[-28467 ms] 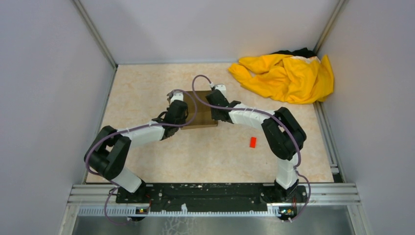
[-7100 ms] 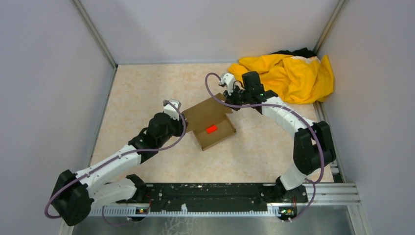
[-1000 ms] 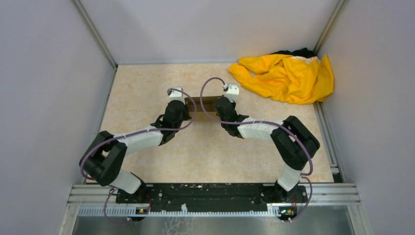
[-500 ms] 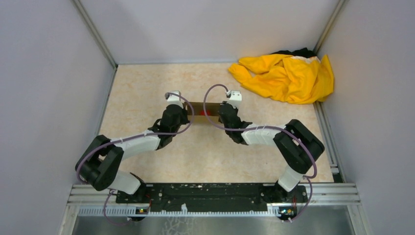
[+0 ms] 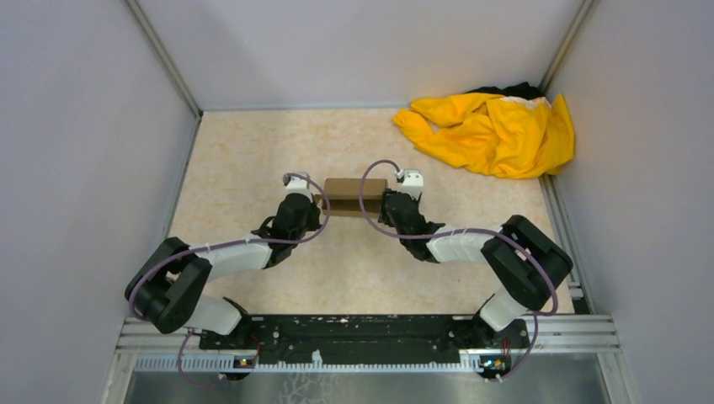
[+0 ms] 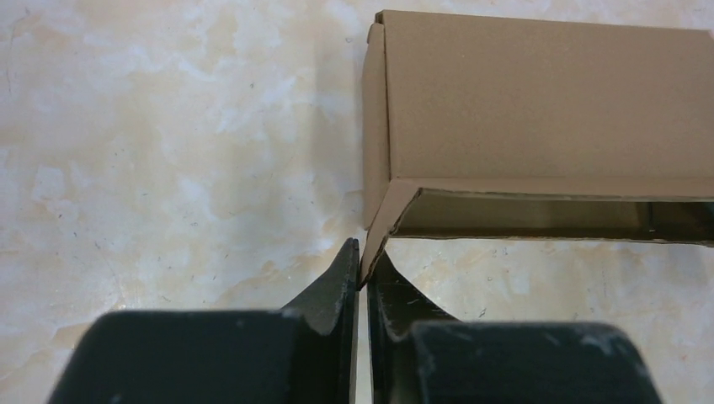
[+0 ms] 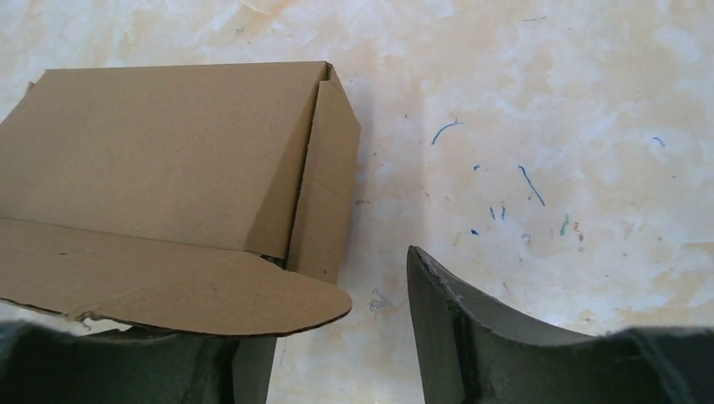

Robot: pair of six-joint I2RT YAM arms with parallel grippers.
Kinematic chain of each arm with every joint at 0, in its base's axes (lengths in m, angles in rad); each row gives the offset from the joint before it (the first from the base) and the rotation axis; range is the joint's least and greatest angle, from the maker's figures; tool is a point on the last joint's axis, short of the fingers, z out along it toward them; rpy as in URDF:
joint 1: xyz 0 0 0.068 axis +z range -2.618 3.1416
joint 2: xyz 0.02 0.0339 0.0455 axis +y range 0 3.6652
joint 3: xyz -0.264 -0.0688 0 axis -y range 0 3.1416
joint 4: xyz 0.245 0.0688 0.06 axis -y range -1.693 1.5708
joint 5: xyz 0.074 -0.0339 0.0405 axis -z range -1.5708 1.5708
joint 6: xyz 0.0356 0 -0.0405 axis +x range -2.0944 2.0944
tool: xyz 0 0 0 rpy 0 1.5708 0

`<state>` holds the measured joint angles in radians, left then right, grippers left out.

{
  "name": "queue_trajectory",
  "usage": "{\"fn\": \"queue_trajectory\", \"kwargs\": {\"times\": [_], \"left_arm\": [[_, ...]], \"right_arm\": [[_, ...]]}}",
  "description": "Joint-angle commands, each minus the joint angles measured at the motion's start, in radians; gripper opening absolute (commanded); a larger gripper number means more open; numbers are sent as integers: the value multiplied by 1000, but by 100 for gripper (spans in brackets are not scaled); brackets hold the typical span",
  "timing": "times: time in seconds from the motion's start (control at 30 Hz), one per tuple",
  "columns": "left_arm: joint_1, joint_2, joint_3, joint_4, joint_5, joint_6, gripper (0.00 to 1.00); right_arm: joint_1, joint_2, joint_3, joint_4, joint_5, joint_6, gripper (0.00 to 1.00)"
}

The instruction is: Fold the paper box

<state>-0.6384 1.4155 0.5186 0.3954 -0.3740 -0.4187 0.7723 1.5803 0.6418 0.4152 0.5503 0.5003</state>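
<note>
The paper box (image 5: 354,195), a small brown carton, lies on the table between my two grippers. In the left wrist view the box (image 6: 539,101) has its top panel down, with a narrow gap along the near side. My left gripper (image 6: 362,268) is shut on the carton's near left corner edge, and the cardboard is pinched between the tips. My right gripper (image 7: 337,324) stands open at the box's right end (image 7: 324,194). A rounded flap (image 7: 168,290) sticks out over its left finger, and its right finger (image 7: 471,337) is apart from the cardboard.
A crumpled yellow cloth (image 5: 492,130) lies in the back right corner. Grey walls close in the table on the left, back and right. Small coloured pen marks (image 7: 505,189) dot the tabletop to the right of the box.
Both arms have drawn back slightly toward the near edge, and the box has come with them. The right gripper has opened off the box. The left gripper still pinches its corner.
</note>
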Motion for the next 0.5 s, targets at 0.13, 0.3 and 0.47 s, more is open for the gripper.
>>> {"fn": "queue_trajectory", "kwargs": {"times": [0.13,0.3,0.47], "left_arm": [[6,-43,3,-85,-15,9,16],[6,-41,27,-115,-9,18,17],[6,-40,40,-126,2,21,17]], "right_arm": [[3,-188,-47,-9,-17,-76,66],[3,-268,-83,-11,-95,-119,75],[2,-318,-96,-44,-155,-118,76]]}}
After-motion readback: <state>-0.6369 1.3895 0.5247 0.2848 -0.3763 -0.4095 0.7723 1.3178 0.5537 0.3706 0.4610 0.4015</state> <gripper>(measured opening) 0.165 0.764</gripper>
